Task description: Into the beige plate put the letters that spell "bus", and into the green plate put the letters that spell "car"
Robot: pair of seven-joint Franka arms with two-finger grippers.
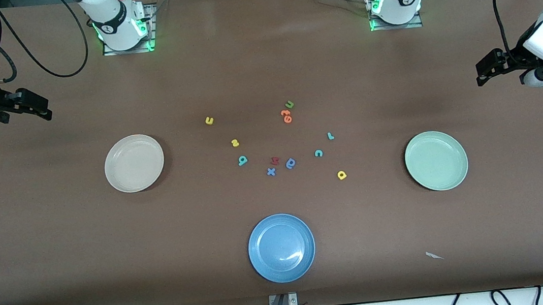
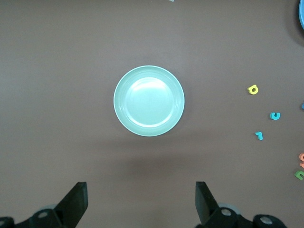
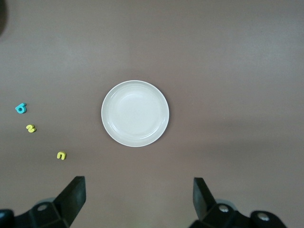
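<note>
I am a pair of robot arms at a brown desk (image 1: 56, 238), and both of my grippers hang empty with their jaws spread wide. My left gripper (image 2: 140, 202) waits over the bare desk at the left arm's end, looking down on the green plate (image 2: 148, 100). My right gripper (image 3: 137, 199) waits over the right arm's end, looking down on the beige plate (image 3: 135, 113). Both plates are empty, so no letter is sorted yet.

The small foam letters lie scattered in the middle of the desk, between the two plates. For "bus", the yellow u (image 1: 209, 120), the yellow s (image 1: 235, 143) and the teal b (image 1: 243, 161) sit toward the beige plate. For "car", the teal r (image 1: 330, 136), the teal c (image 1: 318, 153) and the yellow a (image 1: 341, 175) sit toward the green plate.

A blue plate (image 1: 281, 247) lies nearest the front camera and takes no part. I should also leave alone the green u (image 1: 289, 104), the orange letter (image 1: 286, 116) touching it, the red letter (image 1: 275, 161), the blue looped letter (image 1: 290, 163) and the blue x (image 1: 270, 172).

To do the first pick well, I judge each arm should take its own closest letters, one at a time. The pieces are tiny and flat, so I should descend straight, pinch low, and keep clear of neighbours.
</note>
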